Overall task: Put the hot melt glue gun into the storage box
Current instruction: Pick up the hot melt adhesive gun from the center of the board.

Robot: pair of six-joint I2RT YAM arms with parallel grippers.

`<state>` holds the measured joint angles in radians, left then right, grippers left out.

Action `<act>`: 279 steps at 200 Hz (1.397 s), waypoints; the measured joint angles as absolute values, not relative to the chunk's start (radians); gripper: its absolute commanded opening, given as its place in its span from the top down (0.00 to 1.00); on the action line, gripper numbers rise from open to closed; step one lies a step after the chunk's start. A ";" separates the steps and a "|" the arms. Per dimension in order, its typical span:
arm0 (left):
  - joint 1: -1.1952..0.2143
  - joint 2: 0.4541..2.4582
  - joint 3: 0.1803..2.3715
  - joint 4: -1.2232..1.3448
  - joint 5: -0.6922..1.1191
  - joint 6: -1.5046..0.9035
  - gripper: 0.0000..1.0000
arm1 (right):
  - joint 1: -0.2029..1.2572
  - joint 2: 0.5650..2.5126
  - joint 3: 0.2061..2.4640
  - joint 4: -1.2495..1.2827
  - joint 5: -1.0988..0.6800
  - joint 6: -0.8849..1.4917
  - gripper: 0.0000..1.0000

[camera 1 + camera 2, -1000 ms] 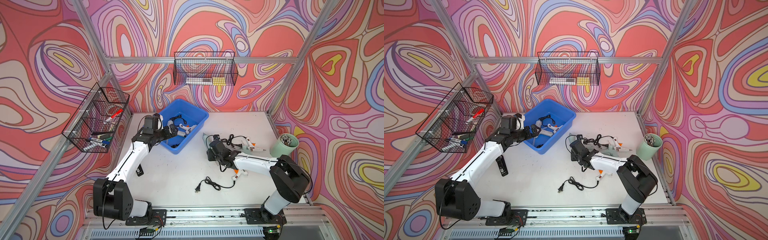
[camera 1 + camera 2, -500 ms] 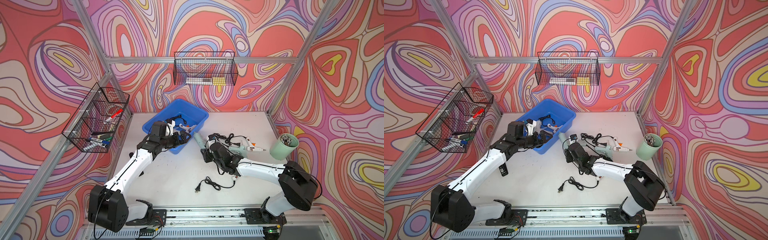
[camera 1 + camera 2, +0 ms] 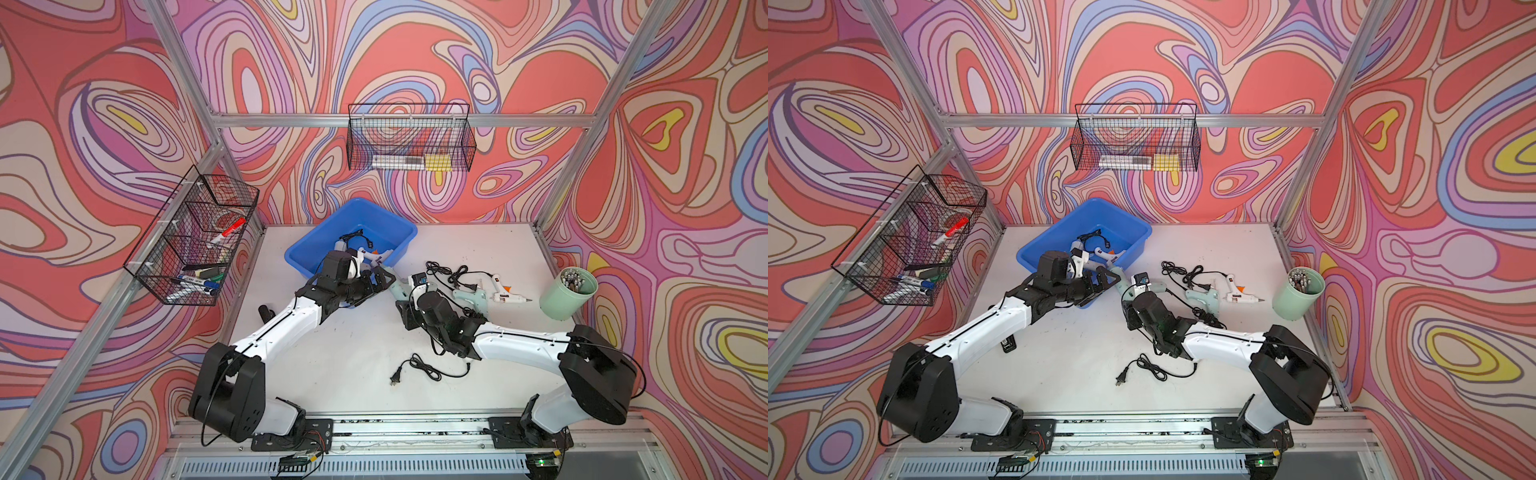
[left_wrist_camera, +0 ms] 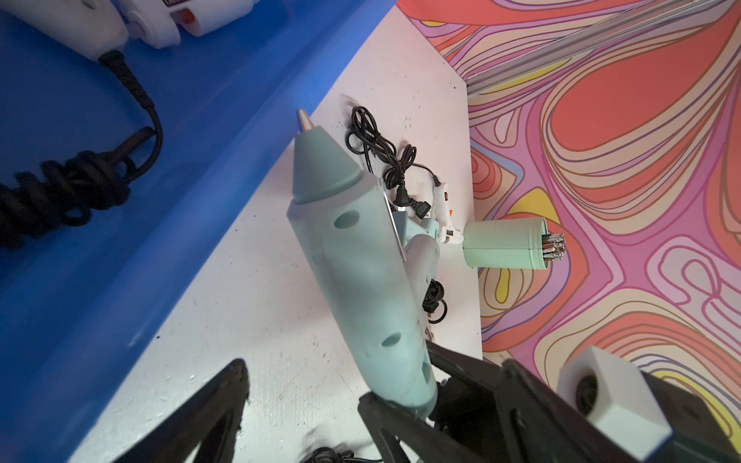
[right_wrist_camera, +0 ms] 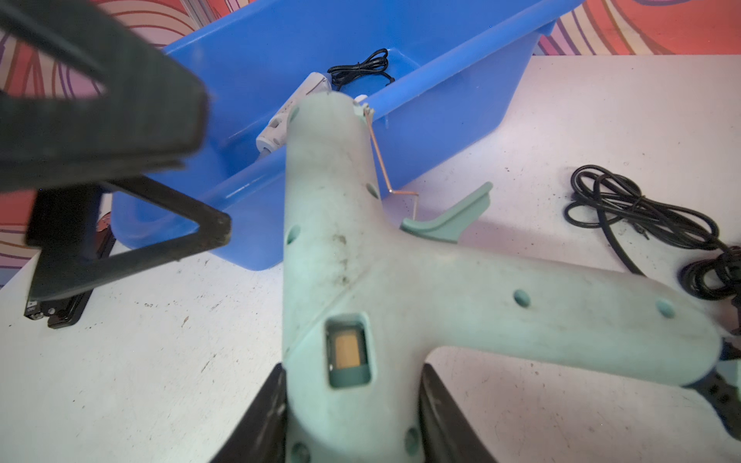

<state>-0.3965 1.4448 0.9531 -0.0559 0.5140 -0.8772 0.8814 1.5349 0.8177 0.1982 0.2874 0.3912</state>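
Beside the near corner of the storage box (image 3: 386, 214), the right gripper (image 5: 353, 417) is clamping its fingers on the rear of the mint hot melt glue gun (image 5: 353, 260), holding it above the table (image 3: 353, 345). The gun is staying outside the box, its nozzle pointing at the blue outer wall. The left gripper (image 3: 380, 280) is hovering just beside that nozzle with fingers spread wide, gripping nothing. White glue guns (image 3: 368, 257) are lying inside the box, and two more guns (image 3: 490, 294) are resting near the pale green cup (image 3: 567, 293)
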 measured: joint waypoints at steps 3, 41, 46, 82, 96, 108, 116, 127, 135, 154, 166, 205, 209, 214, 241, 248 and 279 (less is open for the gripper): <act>-0.400 1.452 0.953 -0.047 0.514 -0.884 0.01 | 0.883 1.534 0.817 0.199 0.289 0.390 1.00; -0.440 1.539 0.953 0.032 0.513 -0.952 0.01 | 0.904 1.514 0.817 0.208 0.307 0.383 1.00; -0.443 1.548 0.953 0.043 0.513 -0.961 0.01 | 0.905 1.510 0.817 0.209 0.309 0.383 1.00; -0.454 1.568 0.953 0.097 0.512 -1.000 0.11 | 0.917 1.491 0.813 0.214 0.324 0.381 1.00; -0.454 1.567 0.953 0.113 0.504 -1.005 0.16 | 0.918 1.489 0.810 0.216 0.326 0.379 1.00; -0.454 1.567 0.953 0.121 0.495 -1.011 0.24 | 0.920 1.489 0.807 0.217 0.327 0.378 1.00; -0.453 1.567 0.953 0.125 0.492 -1.014 0.31 | 0.921 1.488 0.805 0.217 0.327 0.377 1.00; -0.453 1.567 0.953 0.130 0.489 -1.021 0.39 | 0.923 1.488 0.805 0.217 0.329 0.375 1.00; -0.453 1.567 0.953 0.136 0.489 -1.023 0.46 | 0.925 1.488 0.804 0.216 0.329 0.374 1.00; -0.453 1.567 0.954 0.159 0.498 -1.048 0.64 | 0.928 1.488 0.802 0.211 0.331 0.372 1.00; -0.461 1.562 0.956 0.176 0.503 -1.056 0.76 | 0.930 1.490 0.797 0.210 0.339 0.371 1.00; -0.459 1.562 0.956 0.187 0.510 -1.073 1.00 | 0.934 1.488 0.797 0.216 0.356 0.366 1.00; -0.459 1.562 0.956 0.187 0.511 -1.073 1.00 | 0.935 1.488 0.797 0.216 0.358 0.366 1.00; -0.459 1.562 0.956 0.187 0.512 -1.073 1.00 | 0.936 1.488 0.797 0.216 0.362 0.366 1.00; -0.458 1.561 0.963 0.183 0.529 -1.074 1.00 | 0.944 1.480 0.799 0.209 0.381 0.366 0.59; -0.458 1.561 0.971 0.178 0.537 -1.074 1.00 | 0.944 1.472 0.799 0.205 0.388 0.366 0.48; -0.456 1.551 1.037 0.148 0.585 -1.073 1.00 | 0.949 1.381 0.798 0.176 0.430 0.364 0.13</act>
